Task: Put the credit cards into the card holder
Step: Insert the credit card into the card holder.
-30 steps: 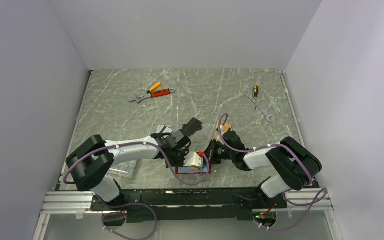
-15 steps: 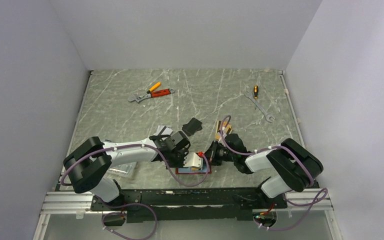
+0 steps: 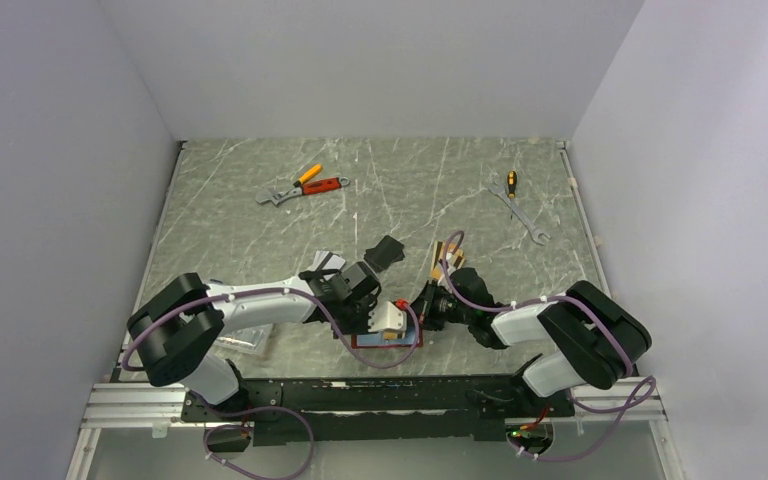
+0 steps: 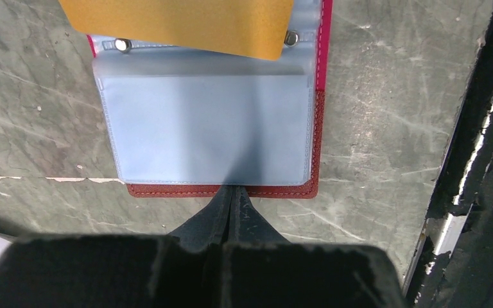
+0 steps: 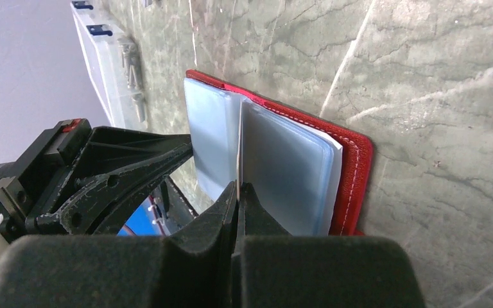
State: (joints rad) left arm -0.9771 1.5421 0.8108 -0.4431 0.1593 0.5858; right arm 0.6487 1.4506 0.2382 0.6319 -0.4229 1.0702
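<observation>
Left gripper (image 4: 233, 191), fingers pressed together, touches the card holder (image 4: 317, 147) at its left edge. Right gripper (image 5: 238, 187) pinches a credit card (image 4: 180, 25) (edge-on).

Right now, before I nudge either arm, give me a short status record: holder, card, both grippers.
card holder: open, lying on the table, sleeves facing up
orange-gold card: over the holder's right half; whether it is tucked into a sleeve cannot be told
left gripper: shut, tips at the holder's left edge
right gripper: shut on the orange-gold card
task: card not visibly seated yet
</observation>
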